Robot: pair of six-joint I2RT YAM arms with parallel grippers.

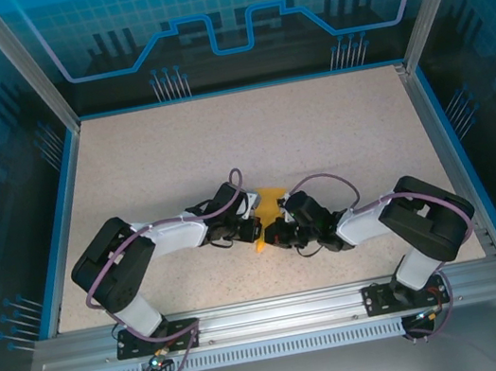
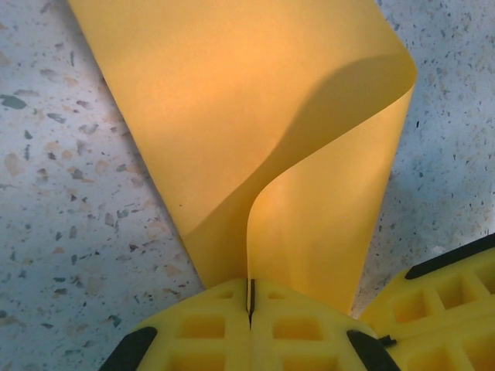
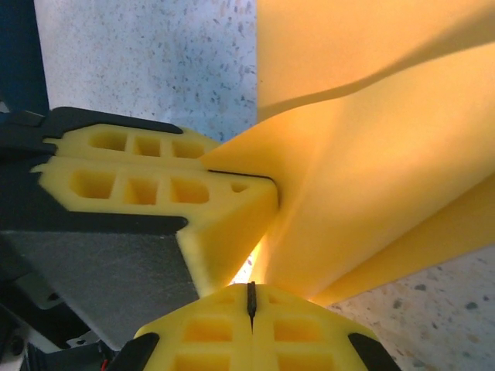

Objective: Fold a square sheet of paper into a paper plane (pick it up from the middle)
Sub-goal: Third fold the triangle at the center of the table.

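**Left gripper**: jaws pressed together, with the square sheet of paper clamped in the seam between them.

**Right gripper**: same condition, jaws together on the same sheet.

**Gripper to gripper:** the two sit just beside each other, nearly tip to tip. In the right wrist view the left gripper comes in from the left, roughly crosswise to the right one. Its pinch lies just ahead of the right one's pinch. In the left wrist view the right gripper's yellow fingers show at the lower right corner, close alongside.

**Sheet from the grippers:** it runs outward from both pinch points, away from the fingertips. In the top view most of it lies just beyond the grippers, toward the far side, between the two wrists.

**Shape:** not flat. In the left wrist view one panel runs off up-left, low over the table. The other rises from the jaws and curls over at its far corner. Its long axis follows the line of the left fingers, straight ahead. I cannot tell whether the far edge touches the table.

**Judgement:** neither arm is nearer, since both already hold it. The coming move seems to turn on the two pinches being so close on the near part, with most of the free paper beyond. Shifting one grip against the other should set the crease. With so little paper between them, a pull apart could crumple or tear it.
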